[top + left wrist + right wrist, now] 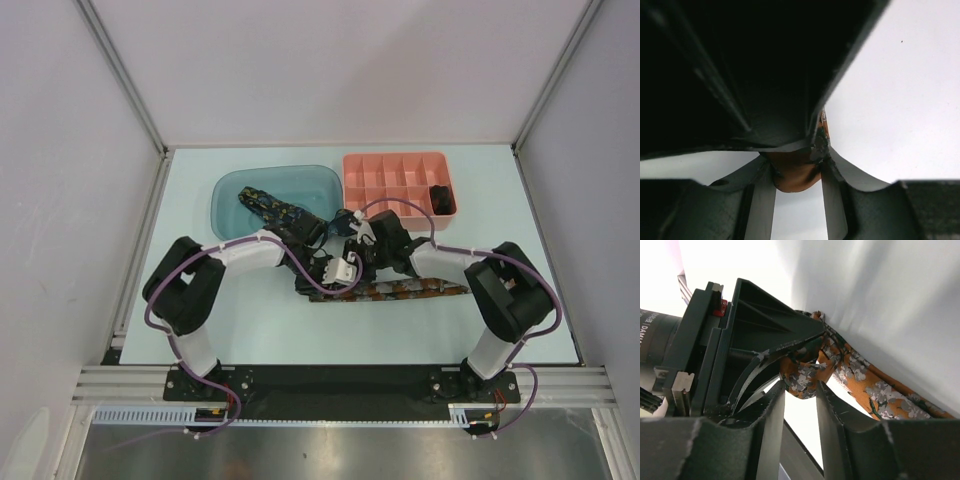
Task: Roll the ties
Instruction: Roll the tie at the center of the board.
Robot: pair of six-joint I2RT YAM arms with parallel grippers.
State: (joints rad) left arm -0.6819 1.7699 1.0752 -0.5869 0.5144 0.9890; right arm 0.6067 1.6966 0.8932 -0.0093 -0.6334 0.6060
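Note:
The orange-brown flecked tie (pixel 405 289) lies along the table's middle, its left end lifted between both grippers. My left gripper (pixel 338 271) is part open around a fold of that tie (pixel 793 176), seen between its fingertips (pixel 796 170). My right gripper (pixel 360 252) faces it closely and is part open around the same folded end (pixel 805 379), with the rest of the tie (pixel 880 392) trailing right. The navy tie with yellowish specks (pixel 277 208) lies crumpled in the blue tub (pixel 232 190). A small dark rolled bundle (pixel 441 197) sits in the pink compartment tray (pixel 372 185).
The blue tub stands at the back left and the pink tray at the back right, both just behind the grippers. White walls enclose the table on three sides. Each gripper's black body fills much of the other's wrist view.

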